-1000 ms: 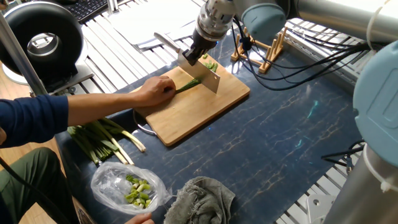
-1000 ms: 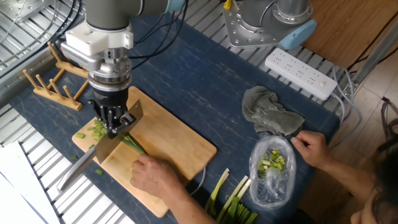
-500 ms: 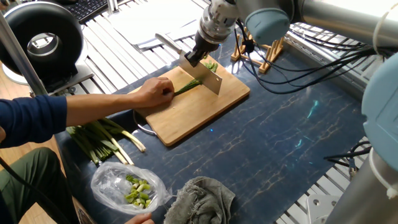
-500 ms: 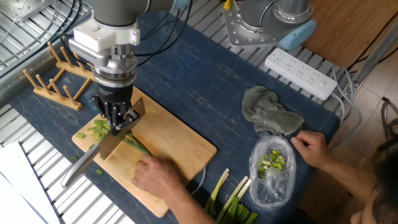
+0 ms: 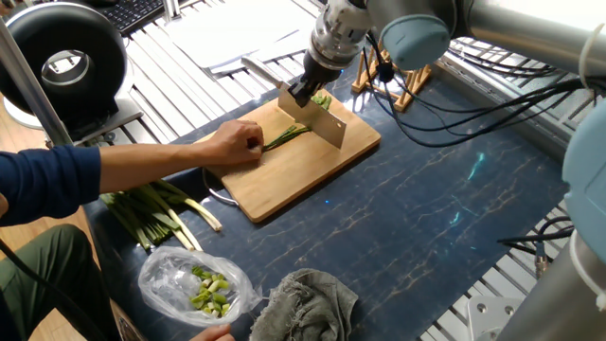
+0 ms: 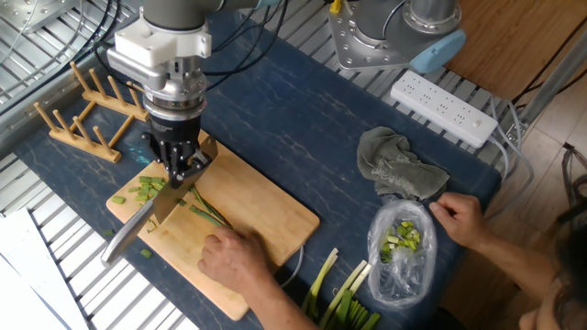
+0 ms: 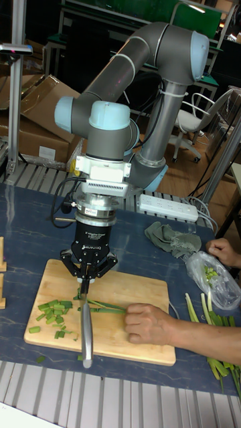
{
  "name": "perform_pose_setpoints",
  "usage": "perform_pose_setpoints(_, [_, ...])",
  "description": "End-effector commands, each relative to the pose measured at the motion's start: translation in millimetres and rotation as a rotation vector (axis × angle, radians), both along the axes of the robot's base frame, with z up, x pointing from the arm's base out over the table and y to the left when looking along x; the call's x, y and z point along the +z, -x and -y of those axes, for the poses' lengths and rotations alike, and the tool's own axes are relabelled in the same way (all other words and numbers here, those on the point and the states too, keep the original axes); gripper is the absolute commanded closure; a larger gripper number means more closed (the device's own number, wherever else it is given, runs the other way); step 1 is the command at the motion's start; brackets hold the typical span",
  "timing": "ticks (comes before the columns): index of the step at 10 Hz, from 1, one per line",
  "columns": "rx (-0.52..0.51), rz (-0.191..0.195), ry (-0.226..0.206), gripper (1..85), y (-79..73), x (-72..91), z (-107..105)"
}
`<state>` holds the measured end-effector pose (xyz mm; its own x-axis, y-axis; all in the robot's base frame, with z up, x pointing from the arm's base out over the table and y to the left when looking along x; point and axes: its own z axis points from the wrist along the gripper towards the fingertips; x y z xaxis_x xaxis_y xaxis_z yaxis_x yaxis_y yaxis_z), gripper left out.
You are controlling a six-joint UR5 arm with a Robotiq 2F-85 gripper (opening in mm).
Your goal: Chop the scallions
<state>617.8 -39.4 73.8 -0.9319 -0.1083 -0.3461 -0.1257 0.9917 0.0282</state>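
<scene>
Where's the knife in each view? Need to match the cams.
One fixed view: knife, top centre, blade on the far end of the cutting board, held by the tool.
The other fixed view: knife, left, held upright diagonally across the board's left end.
Tall fixed view: knife, lower left, pointing down under the tool.
Shared landmark: the person's hand pinning the scallions on the board.
</scene>
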Motion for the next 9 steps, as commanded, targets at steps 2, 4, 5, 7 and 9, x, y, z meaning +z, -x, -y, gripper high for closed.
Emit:
perform_pose_setpoints(2, [0.027, -0.033, 0.015, 84.3, 10.4, 11.3, 5.6])
perform_pose_setpoints(4, [0.030, -0.063, 0.025, 84.3, 9.8, 16.8, -0.2])
perform_pose_setpoints(5, [0.032, -0.082, 0.037, 84.3, 8.6, 21.0, -3.4])
perform_pose_setpoints(7, [0.046, -0.113, 0.033, 84.3, 7.8, 27.0, -13.3])
perform_pose_setpoints(9, [0.002, -0.136, 0.000, 84.3, 3.9, 29.7, -31.5])
